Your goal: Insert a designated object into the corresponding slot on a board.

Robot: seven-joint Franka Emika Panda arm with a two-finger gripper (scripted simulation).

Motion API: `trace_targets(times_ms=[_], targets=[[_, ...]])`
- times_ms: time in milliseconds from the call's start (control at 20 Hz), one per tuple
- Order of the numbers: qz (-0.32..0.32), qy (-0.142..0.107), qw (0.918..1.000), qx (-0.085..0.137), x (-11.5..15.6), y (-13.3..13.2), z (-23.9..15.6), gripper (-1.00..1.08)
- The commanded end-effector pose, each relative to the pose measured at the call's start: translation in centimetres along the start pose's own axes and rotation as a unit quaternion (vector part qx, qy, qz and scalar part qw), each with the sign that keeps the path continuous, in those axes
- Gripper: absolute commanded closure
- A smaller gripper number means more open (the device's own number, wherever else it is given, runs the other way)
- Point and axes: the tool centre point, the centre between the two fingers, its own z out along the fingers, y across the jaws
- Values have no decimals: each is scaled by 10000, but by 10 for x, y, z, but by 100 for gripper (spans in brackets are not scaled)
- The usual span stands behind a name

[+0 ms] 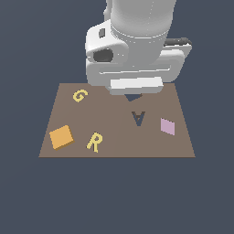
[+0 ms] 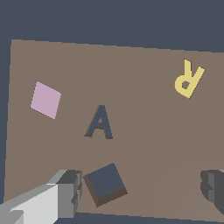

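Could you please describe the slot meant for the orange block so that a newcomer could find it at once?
Start at the brown board and find the dark A-shaped cut-out near its middle. Just beyond that letter, below the gripper, lies the slot. It is a plain dark square recess turned like a diamond, unlike the letter-shaped cut-out or the flat pink tile.

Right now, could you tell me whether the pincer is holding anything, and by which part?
Nothing is held. The pincer is open, its fingers empty above the slot, while the orange block lies untouched on the board.
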Motion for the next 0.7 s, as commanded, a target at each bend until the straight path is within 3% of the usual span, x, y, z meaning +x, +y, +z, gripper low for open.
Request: trace_targets(times_ms=[0,350,650], targets=[[0,0,10000,0,0,0,0,-92],[-85,4,10000,-2,1,10,4,-92],[-293,14,9996,-8,5,34,15,-92]])
